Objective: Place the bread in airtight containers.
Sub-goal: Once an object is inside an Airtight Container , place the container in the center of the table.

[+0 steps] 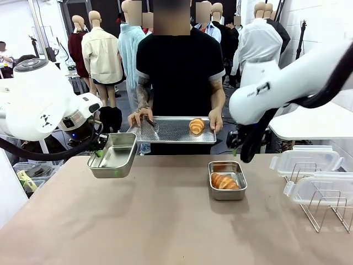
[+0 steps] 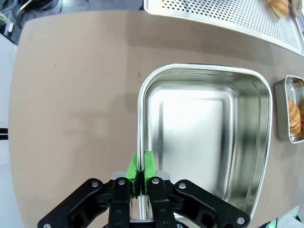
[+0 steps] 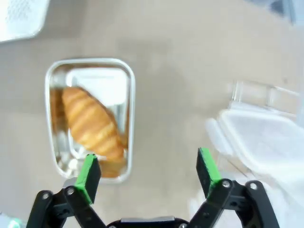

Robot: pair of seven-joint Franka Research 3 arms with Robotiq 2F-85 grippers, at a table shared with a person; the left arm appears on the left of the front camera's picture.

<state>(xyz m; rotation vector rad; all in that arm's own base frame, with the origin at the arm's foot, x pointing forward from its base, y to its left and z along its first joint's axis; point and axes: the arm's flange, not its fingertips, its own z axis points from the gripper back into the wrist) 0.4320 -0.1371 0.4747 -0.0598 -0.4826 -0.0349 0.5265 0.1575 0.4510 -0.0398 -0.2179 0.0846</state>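
One croissant (image 1: 224, 181) lies in a small steel pan (image 1: 226, 167) on the table; the same croissant (image 3: 89, 123) and pan (image 3: 130, 114) show below my right gripper (image 3: 148, 172), which hangs open above the table. That right gripper (image 1: 236, 144) is raised right of the pan. A second croissant (image 1: 196, 126) rests on a perforated tray (image 1: 171, 131) held by a person. My left gripper (image 2: 141, 168) is shut on the rim of an empty steel pan (image 2: 209, 137), held lifted off the table (image 1: 113, 155). Clear lids (image 1: 306, 160) sit at the right.
The person stands at the far side holding the tray with both hands (image 1: 138, 117). A wire rack (image 1: 325, 207) carries the lids at the table's right edge. Brown tabletop (image 1: 165, 226) stretches bare toward the front.
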